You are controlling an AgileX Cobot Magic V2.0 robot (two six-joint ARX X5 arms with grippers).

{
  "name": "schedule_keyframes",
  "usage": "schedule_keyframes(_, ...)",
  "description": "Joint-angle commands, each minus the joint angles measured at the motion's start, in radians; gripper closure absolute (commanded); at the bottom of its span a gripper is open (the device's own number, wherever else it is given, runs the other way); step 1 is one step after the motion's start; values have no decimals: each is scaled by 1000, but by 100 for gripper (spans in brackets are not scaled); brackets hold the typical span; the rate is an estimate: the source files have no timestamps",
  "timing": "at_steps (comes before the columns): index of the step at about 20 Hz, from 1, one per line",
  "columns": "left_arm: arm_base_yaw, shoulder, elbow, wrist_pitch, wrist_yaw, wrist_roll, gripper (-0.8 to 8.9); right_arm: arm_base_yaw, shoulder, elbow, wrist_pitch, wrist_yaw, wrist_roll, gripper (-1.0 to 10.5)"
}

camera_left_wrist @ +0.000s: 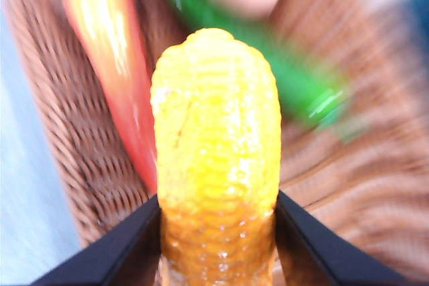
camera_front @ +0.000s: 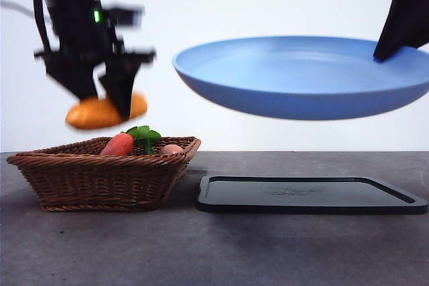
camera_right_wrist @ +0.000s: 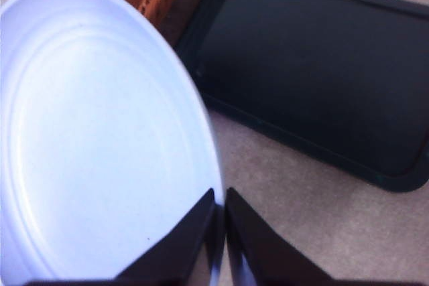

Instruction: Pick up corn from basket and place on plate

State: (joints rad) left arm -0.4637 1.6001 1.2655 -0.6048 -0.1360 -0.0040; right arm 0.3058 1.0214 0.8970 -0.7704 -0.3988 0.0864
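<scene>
Both of my grippers are loaded. My left gripper [camera_left_wrist: 218,232] is clenched on the corn [camera_left_wrist: 216,152], which hangs in the air above the basket [camera_front: 107,175], clear of its braided rim; the carrot [camera_front: 118,145] and a pale egg-like ball [camera_front: 171,149] lie in the basket below. My right gripper [camera_right_wrist: 220,222] pinches the plate [camera_front: 301,78] by its edge, holding it aloft over the black tray [camera_front: 308,195]. Open air separates corn and plate rim.
</scene>
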Motion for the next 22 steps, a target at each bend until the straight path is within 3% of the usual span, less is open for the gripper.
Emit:
schedule_keyframes(1,-24,-76,23,-1,56,-48,651,-1,60,21,25,14,39,945)
schedule_keyframes(6,-144,-205,23,2,272,-122,651,-2,246,21,169,-26,99,945)
schedule_keyframes(13,-326,-53,23,48,276,-127,651,-3,312,21,261,-80,150,945)
schedule_keyframes(19,-379,54,23,108,275,-117,641,-3,312,21,246,-83,149,945)
schedule_keyframes(22,-383,61,23,100,274,-117,537,-3,312,21,246,-84,149,945)
